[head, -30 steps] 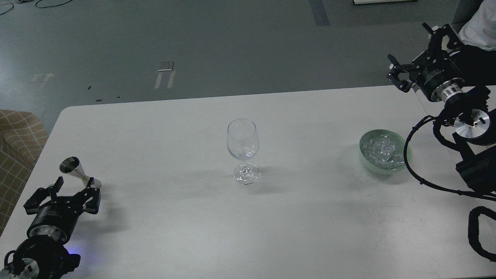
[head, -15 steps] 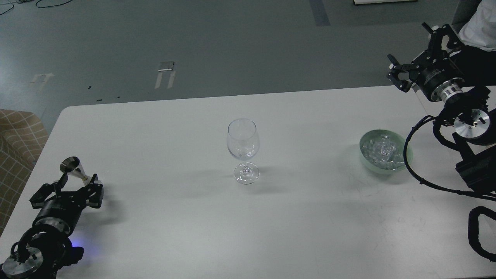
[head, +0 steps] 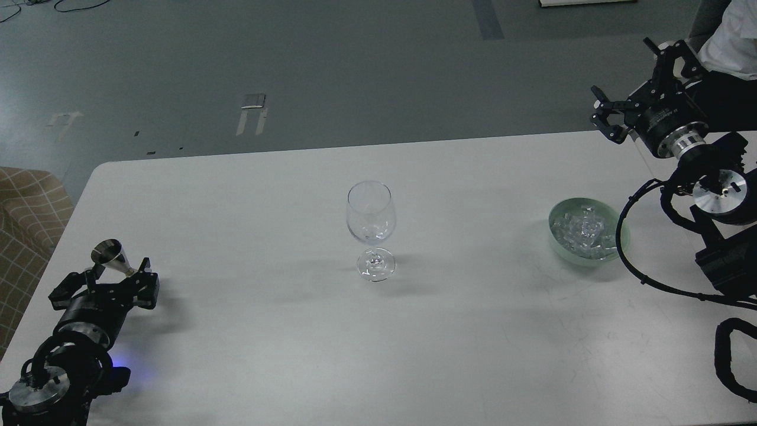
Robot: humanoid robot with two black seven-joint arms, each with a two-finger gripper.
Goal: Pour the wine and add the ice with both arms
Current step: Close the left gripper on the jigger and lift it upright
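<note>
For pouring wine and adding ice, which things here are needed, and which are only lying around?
Belonging to the job:
- wine glass, upright at the table's centre
- metal jigger, between the open fingers of the left gripper
- green bowl holding the ice
- right gripper, open, raised beyond the bowl

Just lying about:
- checked seat beside the table
- tape marks on the floor

A white table point(head: 248, 195) with rounded far corners carries three things; a metal jigger point(head: 113, 258) near its left edge; an upright wine glass point(head: 370, 228) at centre; a pale green bowl point(head: 618, 244) (holding ice point(head: 582, 232)) toward the right.
</note>
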